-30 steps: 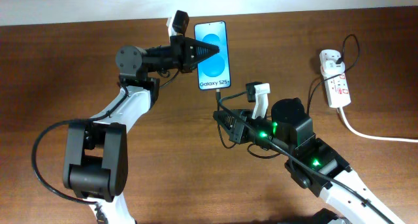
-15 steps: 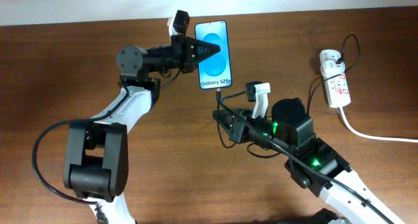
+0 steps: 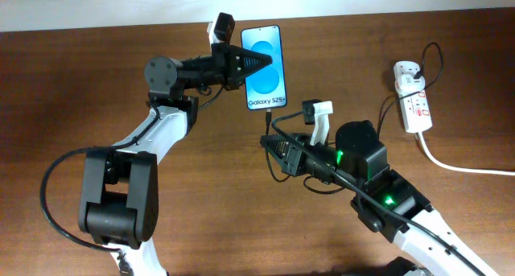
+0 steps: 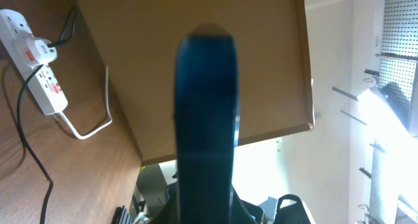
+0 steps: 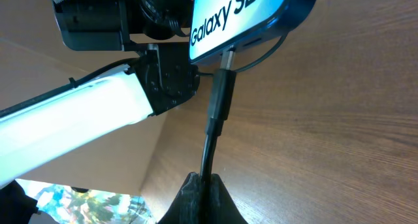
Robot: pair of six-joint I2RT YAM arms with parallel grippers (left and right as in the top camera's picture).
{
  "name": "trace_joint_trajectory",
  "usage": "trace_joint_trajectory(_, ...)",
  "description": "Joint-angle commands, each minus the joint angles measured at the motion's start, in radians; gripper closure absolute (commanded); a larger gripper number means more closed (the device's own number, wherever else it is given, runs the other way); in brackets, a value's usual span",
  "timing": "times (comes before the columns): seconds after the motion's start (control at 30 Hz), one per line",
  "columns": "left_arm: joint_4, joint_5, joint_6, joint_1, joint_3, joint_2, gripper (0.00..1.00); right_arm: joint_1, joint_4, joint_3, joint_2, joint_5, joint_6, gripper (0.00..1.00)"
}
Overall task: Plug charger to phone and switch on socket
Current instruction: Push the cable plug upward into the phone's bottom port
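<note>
The phone [image 3: 265, 75], with its blue screen lit, is held at the table's far middle by my left gripper [image 3: 256, 63], which is shut on it. In the left wrist view the phone [image 4: 206, 113] shows edge-on as a dark bar between the jaws. My right gripper [image 3: 272, 145] is shut on the black charger cable [image 5: 208, 152] just below the phone. The charger plug [image 5: 220, 96] has its metal tip at the port in the phone's bottom edge [image 5: 261, 28]. The white socket [image 3: 411, 96] lies at the far right, and the charger's other end is plugged into it.
A thick white cable [image 3: 455, 165] runs from the socket off the right edge. The black cable loops over the table between the socket and my right arm. The socket [image 4: 39, 74] and both cables also show in the left wrist view. The table's far edge is just behind the phone.
The phone has barely moved. My right gripper with the cable has barely moved.
</note>
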Motion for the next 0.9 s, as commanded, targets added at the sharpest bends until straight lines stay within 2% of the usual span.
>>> trace_joint_trajectory(0.0, 0.007, 0.007, -0.006, -0.006, 0.014, -0.005, 1.0, -0.007, 0.037, 0.006, 0.042, -0.025, 0.0, 0.96)
trace_joint_trajectory(0.43, 0.008, 0.105, -0.005, -0.006, 0.014, -0.004, 1.0, -0.023, 0.051, 0.008, 0.051, -0.021, -0.087, 0.96)
trace_joint_trajectory(0.87, 0.045, 0.167, -0.005, -0.006, 0.014, -0.005, 1.0, -0.068, 0.093, 0.018, 0.026, -0.014, -0.1, 0.96)
